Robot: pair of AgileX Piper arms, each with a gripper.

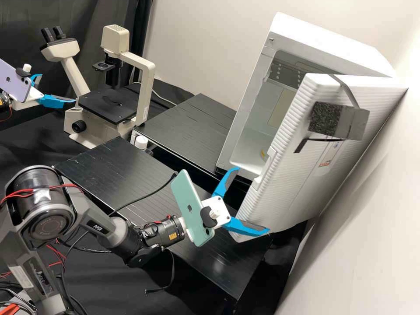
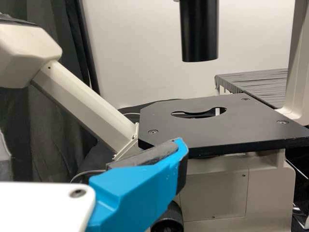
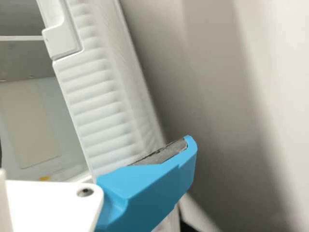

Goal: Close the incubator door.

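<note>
And here is the right gripper (image 1: 252,199), right up at the incubator door (image 1: 280,175) with its two blue fingers spread wide! The door stands open, swung out from the incubator (image 1: 326,43), and its ribbed edge rises beyond the gripper. One finger is on the side towards the cabinet's opening; the other, in the high view, crosses the door's lower corner — touching or just near, I cannot tell.

In the right wrist view that finger lies over the door's ribs, with the pale wall (image 3: 231,96) past its tip. Farther beyond the right gripper there's the incubator's chamber, in plain sight, a small yellow patch (image 1: 263,154) down on its floor. Up from the gripper, a dark block (image 1: 325,120) is strapped to the door's outer face. Mounted on the gripper itself, a green phone (image 1: 190,205); below it, a black slatted platform (image 1: 223,267).

Over to the left gripper (image 1: 58,89), well apart from the door — its fingers are parted too, nothing between them, and a purple phone (image 1: 13,81) rides on it. Just ahead of that gripper stands the microscope (image 1: 146,87), its flat black stage (image 1: 107,106) beyond the fingers.
</note>
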